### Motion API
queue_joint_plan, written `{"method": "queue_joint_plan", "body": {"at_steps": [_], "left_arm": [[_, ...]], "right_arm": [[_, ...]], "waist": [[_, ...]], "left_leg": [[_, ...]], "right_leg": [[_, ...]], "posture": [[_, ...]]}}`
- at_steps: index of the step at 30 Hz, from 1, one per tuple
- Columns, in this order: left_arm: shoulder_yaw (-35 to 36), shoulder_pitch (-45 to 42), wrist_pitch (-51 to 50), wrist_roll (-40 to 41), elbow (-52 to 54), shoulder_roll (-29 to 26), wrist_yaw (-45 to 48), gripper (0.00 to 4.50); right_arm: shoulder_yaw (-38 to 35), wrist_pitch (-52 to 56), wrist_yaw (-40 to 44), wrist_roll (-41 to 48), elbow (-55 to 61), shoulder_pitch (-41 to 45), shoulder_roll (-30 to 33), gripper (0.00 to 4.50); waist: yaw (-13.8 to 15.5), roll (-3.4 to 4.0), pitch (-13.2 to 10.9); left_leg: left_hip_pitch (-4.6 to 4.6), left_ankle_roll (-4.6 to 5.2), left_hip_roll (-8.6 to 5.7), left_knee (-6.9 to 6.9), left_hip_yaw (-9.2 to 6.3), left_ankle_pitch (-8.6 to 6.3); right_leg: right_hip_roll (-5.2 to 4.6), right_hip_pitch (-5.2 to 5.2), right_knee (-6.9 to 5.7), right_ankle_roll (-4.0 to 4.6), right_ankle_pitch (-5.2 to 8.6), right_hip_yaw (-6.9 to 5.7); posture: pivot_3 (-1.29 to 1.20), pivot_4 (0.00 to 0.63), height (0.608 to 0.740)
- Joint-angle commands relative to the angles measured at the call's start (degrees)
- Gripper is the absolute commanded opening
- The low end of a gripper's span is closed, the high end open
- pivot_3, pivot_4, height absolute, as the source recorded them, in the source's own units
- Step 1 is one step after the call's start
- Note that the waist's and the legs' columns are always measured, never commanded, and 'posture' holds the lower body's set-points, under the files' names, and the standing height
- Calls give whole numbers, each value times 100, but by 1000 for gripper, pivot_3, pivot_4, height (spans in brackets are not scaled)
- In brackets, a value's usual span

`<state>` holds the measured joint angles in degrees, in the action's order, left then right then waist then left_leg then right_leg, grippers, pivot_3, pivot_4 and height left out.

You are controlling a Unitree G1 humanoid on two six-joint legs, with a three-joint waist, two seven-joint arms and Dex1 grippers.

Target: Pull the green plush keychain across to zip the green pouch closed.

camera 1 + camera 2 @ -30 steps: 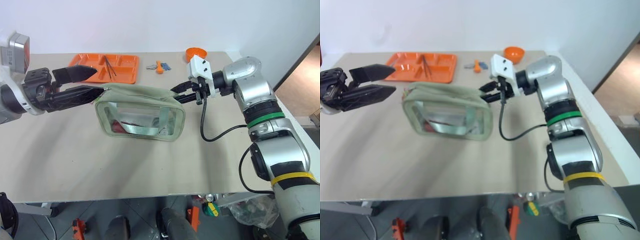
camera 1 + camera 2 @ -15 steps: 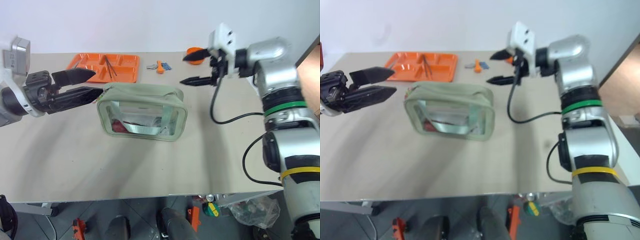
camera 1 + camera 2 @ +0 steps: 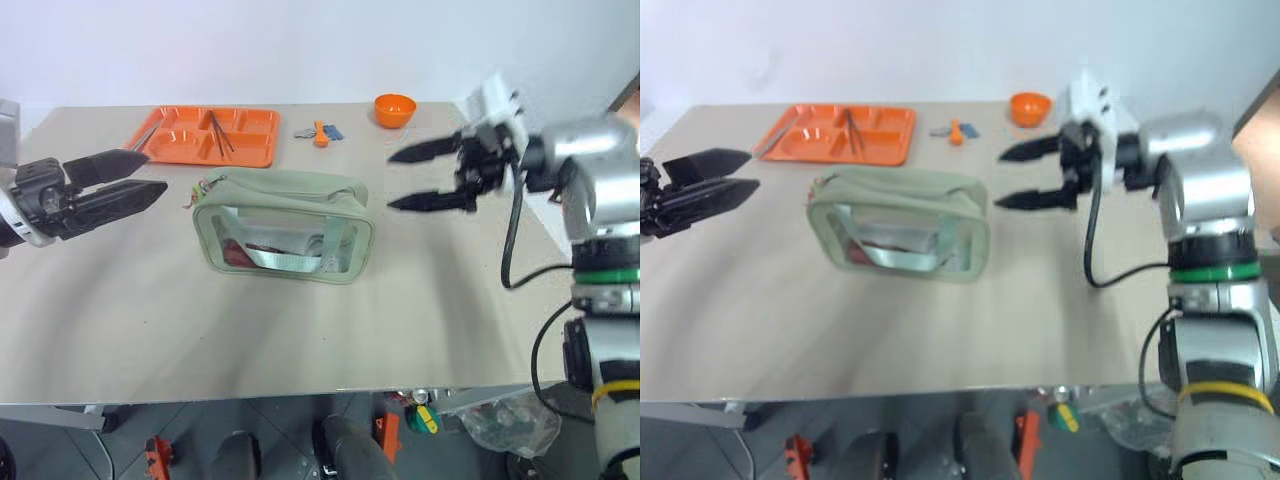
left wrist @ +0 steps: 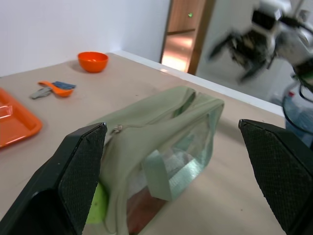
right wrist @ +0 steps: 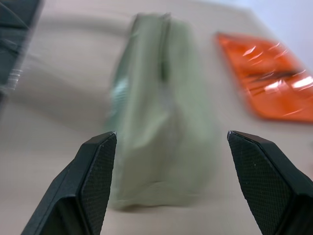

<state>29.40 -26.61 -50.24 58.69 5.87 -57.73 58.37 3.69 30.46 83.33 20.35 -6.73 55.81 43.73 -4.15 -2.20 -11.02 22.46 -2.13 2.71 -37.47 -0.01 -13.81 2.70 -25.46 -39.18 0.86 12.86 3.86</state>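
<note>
The green pouch (image 3: 285, 225) stands upright mid-table, pale sage with clear window panels, its zipper along the top. The green plush keychain (image 4: 99, 205) is a small lime-green lump at the pouch's left end, next to my left gripper's finger in the left wrist view. My left gripper (image 3: 155, 172) hovers open a little left of that end, touching nothing. My right gripper (image 3: 392, 182) is open too, held above the table to the right of the pouch, well apart from it. In the right wrist view the pouch (image 5: 156, 112) lies ahead between that gripper's fingers, at a distance.
An orange tray (image 3: 205, 135) with thin utensils sits at the back left. An orange bowl (image 3: 395, 108) and small orange and blue items (image 3: 320, 132) lie along the far edge. The table's right edge runs close under my right arm.
My right gripper has let go at the pouch's right end, opened wide and drawn back to the right. My left gripper has pulled away leftward from the pouch's left end.
</note>
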Motion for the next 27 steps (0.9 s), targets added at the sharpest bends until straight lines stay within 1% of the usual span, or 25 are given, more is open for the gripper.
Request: {"method": "queue_joint_plan", "body": {"at_steps": [1,3,6,11,17,22,24,27], "left_arm": [[183,-21,92,10,79,-115,57,4500],[123,-39,89,6,86,-101,85,4500],[35,-36,132,-74,67,-94,142,4500],[7,-62,154,-140,14,-43,125,4500],[49,-29,116,-110,89,-22,101,4500],[56,-41,111,-89,110,9,54,4500],[54,-52,103,-77,125,22,31,4500],[71,-38,89,-63,141,15,27,4500]], "right_arm": [[-268,559,-524,449,1120,-283,-76,3741],[-205,621,-784,462,1361,-477,-159,3741],[-109,655,-1132,385,1425,-595,-303,3741],[126,333,-1367,171,1401,-760,-359,3741],[76,11,-1412,46,921,-607,-264,3741],[194,-144,-1345,16,936,-762,-256,3741],[115,-200,-1428,11,839,-727,-281,3741],[-197,-11,-1455,268,673,-483,-244,3741]], "waist": [[-6,1,-1],[-7,0,0],[-6,1,-1],[-5,0,0],[-5,0,0],[-5,0,0],[-6,0,0],[-6,0,0]], "left_leg": [[-1,0,1,0,0,0],[-2,0,3,0,-6,0],[-4,-1,0,-3,-8,1],[-1,-4,-5,-3,-1,2],[0,-3,-4,-2,0,1],[-1,-2,-4,-2,0,1],[-1,-2,-3,-2,0,1],[-1,-2,-4,-2,0,1]], "right_leg": [[2,0,-1,0,0,-1],[5,3,-1,0,0,-4],[12,6,0,0,-1,-10],[8,5,3,-5,-3,-10],[9,4,5,-6,-2,-9],[10,4,4,-6,-2,-8],[11,4,5,-6,-2,-9],[10,4,4,-6,-2,-8]], "posture": [[0,150,740],[0,150,740],[0,150,740],[0,150,740],[0,150,740],[0,150,740],[0,150,740],[0,150,740]]}}
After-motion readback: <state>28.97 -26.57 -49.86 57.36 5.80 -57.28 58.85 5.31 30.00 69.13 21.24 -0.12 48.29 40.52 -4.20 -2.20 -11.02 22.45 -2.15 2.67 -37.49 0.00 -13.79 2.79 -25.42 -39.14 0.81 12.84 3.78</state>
